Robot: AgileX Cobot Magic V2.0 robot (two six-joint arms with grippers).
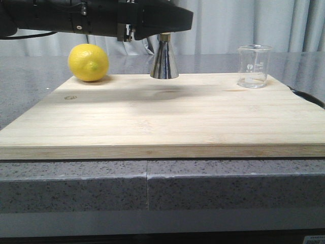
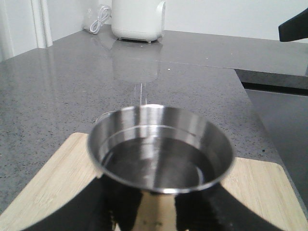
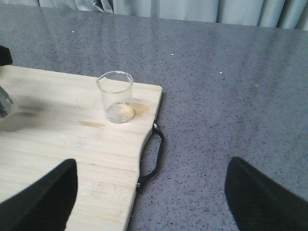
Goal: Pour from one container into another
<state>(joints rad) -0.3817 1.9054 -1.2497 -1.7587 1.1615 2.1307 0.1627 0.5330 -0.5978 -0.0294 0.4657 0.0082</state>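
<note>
The steel jigger (image 1: 163, 60) hangs just above the wooden board (image 1: 162, 117) at its far middle, casting a shadow below. My left gripper (image 1: 128, 25) is shut on its narrow waist. In the left wrist view the jigger's upper cup (image 2: 161, 149) faces the camera with clear liquid inside, and the black fingers (image 2: 103, 204) press either side of the waist. The clear glass beaker (image 1: 253, 66) stands upright at the board's far right corner and looks nearly empty (image 3: 117, 97). My right gripper (image 3: 151, 197) is open, well short of the beaker, over the board's right edge.
A yellow lemon (image 1: 89, 62) lies at the board's far left. A black handle (image 3: 153, 156) sticks out of the board's right side. Grey stone counter (image 3: 231, 96) surrounds the board. A white appliance (image 2: 138, 19) stands far off on the counter.
</note>
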